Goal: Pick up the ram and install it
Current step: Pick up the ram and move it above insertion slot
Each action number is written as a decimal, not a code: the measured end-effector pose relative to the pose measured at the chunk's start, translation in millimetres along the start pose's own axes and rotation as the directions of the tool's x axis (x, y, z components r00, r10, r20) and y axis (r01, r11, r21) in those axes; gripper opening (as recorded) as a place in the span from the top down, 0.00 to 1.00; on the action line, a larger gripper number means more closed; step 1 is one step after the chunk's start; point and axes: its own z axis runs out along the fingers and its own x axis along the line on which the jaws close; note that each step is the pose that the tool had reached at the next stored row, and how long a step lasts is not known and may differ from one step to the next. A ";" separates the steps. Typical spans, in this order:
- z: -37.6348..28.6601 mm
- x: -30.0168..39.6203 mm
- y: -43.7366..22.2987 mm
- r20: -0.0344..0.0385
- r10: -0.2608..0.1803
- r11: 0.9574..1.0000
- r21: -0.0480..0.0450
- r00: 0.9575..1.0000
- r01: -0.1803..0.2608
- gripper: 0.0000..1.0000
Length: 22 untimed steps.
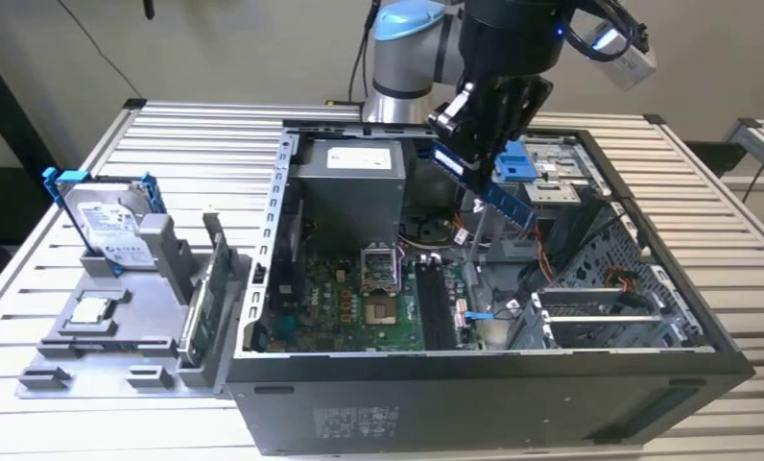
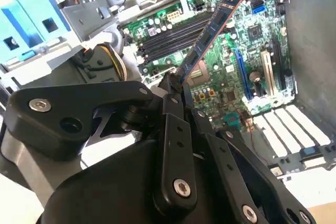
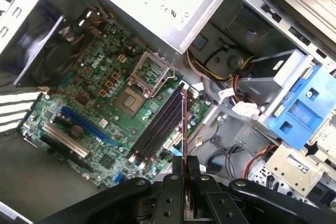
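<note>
While the fingers (image 1: 485,120) clamp it near its middle, the ram (image 1: 500,197) slants down, apparently toward the motherboard (image 1: 344,307).

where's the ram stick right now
In the exterior view the ram hangs tilted in the gripper above the open computer case, to the exterior view's right of the power supply, not yet in the memory slots.

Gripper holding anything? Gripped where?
Yes: the gripper is shut on the long, slim, dark blue ram stick, pinched across its flat faces near its middle; the rest juts out above the open black computer case.
</note>
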 end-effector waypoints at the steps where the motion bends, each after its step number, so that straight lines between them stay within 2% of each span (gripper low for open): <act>1: 0.0 0.0 0.0 0.000 0.018 1.000 0.001 1.000 -0.018 0.86; 4: 0.1 0.0 0.0 -0.001 0.072 0.997 0.003 0.997 -0.072 0.86; 7: 0.2 0.0 0.0 -0.001 0.126 0.992 0.005 0.992 -0.126 0.86; 9: 0.3 0.0 0.0 -0.001 0.163 0.987 0.006 0.987 -0.163 0.86; 12: 0.5 0.0 0.0 -0.001 0.216 0.976 0.009 0.976 -0.216 0.86; 15: 0.6 0.0 0.0 -0.002 0.269 0.963 0.011 0.963 -0.269 0.86; 17: 0.7 0.0 0.0 -0.002 0.303 0.953 0.012 0.953 -0.303 0.86; 19: 0.8 0.0 0.0 -0.002 0.337 0.941 0.014 0.941 -0.337 0.86; 22: 0.9 0.0 0.0 -0.001 0.389 0.921 0.016 0.921 -0.389 0.86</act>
